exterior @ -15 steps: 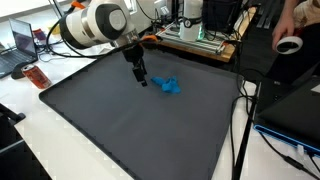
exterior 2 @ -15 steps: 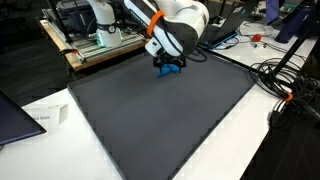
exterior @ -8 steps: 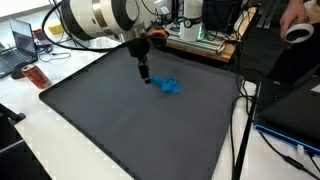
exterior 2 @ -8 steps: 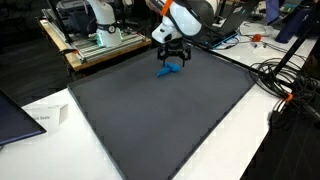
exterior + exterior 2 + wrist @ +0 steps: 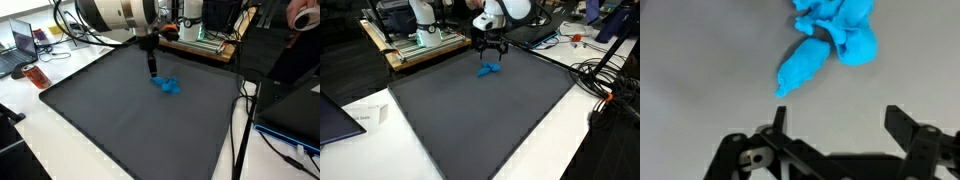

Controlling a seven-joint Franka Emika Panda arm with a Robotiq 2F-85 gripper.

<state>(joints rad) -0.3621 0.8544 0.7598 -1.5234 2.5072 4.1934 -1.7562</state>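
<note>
A small blue crumpled object, soft-looking like a cloth or toy [image 5: 166, 85], lies on the dark grey mat [image 5: 120, 120] toward its far side. It also shows in an exterior view [image 5: 489, 69] and at the top of the wrist view [image 5: 830, 40]. My gripper [image 5: 153, 72] hangs some way above the mat, close beside the blue object, seen as well in an exterior view [image 5: 491, 56]. In the wrist view the two black fingers [image 5: 835, 118] stand wide apart with nothing between them. The blue object lies apart from the fingers.
The mat [image 5: 480, 115] covers a white table. A red can [image 5: 37, 77] and a laptop [image 5: 20, 45] lie off one side. An equipment rack [image 5: 420, 40] and cables [image 5: 605, 85] ring the mat. A person's hand holds a white ringed controller.
My gripper has risen and moved toward the blue object. The blue object stays where it lay. The hand with the controller moved up.
</note>
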